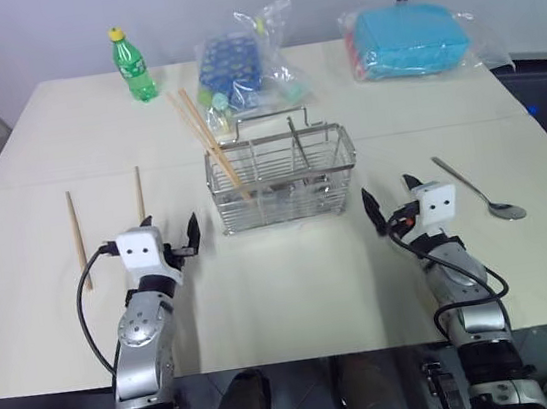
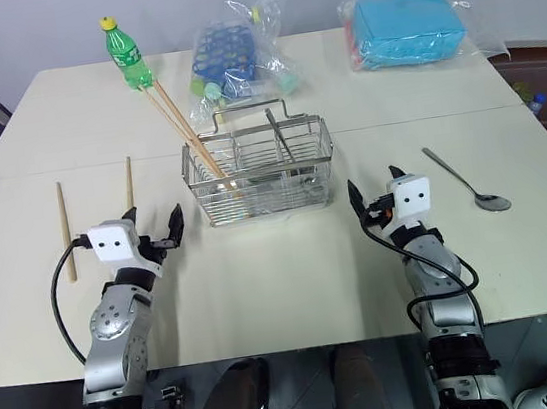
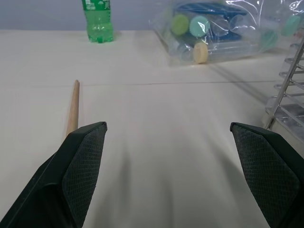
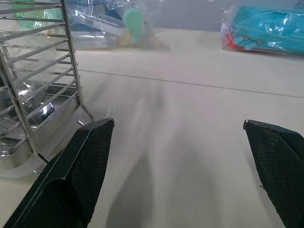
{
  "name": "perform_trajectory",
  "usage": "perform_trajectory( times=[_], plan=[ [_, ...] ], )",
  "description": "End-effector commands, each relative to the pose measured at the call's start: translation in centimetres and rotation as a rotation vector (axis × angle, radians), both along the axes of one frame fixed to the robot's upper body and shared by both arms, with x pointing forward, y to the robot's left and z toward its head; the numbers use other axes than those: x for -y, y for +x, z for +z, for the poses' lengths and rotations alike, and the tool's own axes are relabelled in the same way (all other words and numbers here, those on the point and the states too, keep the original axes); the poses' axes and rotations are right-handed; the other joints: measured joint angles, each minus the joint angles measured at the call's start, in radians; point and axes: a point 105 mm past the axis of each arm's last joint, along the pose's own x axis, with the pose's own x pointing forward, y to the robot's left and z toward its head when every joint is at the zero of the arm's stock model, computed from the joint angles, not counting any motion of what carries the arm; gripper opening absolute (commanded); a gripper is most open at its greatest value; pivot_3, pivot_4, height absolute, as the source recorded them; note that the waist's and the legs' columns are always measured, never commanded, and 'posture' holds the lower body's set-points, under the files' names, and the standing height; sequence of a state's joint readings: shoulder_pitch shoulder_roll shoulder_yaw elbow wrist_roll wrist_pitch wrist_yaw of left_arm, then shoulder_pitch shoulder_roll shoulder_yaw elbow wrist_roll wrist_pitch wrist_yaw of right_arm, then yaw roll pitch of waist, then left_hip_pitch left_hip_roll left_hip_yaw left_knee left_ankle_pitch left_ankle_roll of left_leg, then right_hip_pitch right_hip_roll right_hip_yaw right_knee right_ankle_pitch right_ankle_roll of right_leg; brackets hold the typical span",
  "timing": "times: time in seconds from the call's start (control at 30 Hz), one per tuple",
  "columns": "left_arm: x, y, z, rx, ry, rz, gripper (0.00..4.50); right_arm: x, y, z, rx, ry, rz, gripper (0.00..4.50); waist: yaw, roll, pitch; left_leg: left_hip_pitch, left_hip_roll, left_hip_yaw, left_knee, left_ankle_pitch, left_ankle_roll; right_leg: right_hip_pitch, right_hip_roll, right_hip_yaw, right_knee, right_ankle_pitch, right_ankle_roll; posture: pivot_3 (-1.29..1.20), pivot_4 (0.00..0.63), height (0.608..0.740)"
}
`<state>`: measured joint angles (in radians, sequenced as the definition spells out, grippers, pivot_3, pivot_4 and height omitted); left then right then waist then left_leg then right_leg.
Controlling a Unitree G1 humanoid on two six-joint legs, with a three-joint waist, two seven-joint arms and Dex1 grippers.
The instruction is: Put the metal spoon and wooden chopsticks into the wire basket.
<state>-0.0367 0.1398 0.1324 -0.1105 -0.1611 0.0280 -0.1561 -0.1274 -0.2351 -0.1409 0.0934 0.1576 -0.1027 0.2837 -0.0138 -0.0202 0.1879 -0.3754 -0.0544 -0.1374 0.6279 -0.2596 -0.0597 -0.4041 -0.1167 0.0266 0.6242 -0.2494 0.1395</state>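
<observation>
While both arms rest low over the table point(image 1: 287, 304), the left gripper point(image 1: 169, 236) at lower left and the right gripper point(image 1: 390, 199) at lower right have their fingers spread wide, holding nothing. The wire basket point(image 1: 283, 177) stands at centre between them, two wooden chopsticks point(image 1: 206, 138) leaning out of its left end. Two more chopsticks point(image 1: 77, 238) lie flat at left. The metal spoon point(image 1: 479, 187) lies at right, beyond the right gripper.
</observation>
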Motion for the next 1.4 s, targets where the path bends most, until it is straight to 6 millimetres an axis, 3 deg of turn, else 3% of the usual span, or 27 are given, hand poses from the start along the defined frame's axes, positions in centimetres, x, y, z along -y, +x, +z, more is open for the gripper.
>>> perform_trajectory(
  times=[0.03, 0.9, 1.1, 1.4],
  plan=[
    [-0.3, -0.1, 0.6, 0.038, 0.004, 0.003, 4.37, -0.3, 0.2, 1.2, 0.048, -0.004, 0.009, 4.5, 0.0, 0.0, 0.0, 0.0, 0.0, 0.0, 0.0, 0.0, 0.0, 0.0, 0.0, 0.0, 0.0, 0.0, 0.0, 0.0, 0.15, 0.74],
    [-0.4, -0.2, 0.3, 0.047, 0.017, -0.014, 4.37, -0.3, 0.4, 1.2, 0.051, -0.002, 0.011, 4.5, 0.0, 0.0, 0.0, 0.0, 0.0, 0.0, 0.0, 0.0, 0.0, 0.0, 0.0, 0.0, 0.0, 0.0, 0.0, 0.0, 0.15, 0.74],
    [-0.5, -1.2, 1.2, 0.059, 0.044, -0.058, 4.37, -0.2, 0.3, 1.4, 0.054, -0.006, 0.009, 4.5, -0.001, 0.0, 0.0, 0.0, 0.0, 0.0, 0.0, 0.0, 0.0, 0.0, 0.0, 0.0, 0.0, 0.0, 0.0, 0.0, 0.15, 0.74],
    [0.5, -4.9, 2.7, 0.036, 0.09, -0.349, 4.37, 0.6, 0.3, 2.1, 0.06, -0.024, 0.012, 4.5, -0.001, 0.001, 0.001, 0.0, 0.0, 0.0, 0.0, 0.0, 0.0, 0.0, 0.0, 0.0, 0.0, -0.001, -0.001, 0.0, 0.15, 0.74]
  ],
)
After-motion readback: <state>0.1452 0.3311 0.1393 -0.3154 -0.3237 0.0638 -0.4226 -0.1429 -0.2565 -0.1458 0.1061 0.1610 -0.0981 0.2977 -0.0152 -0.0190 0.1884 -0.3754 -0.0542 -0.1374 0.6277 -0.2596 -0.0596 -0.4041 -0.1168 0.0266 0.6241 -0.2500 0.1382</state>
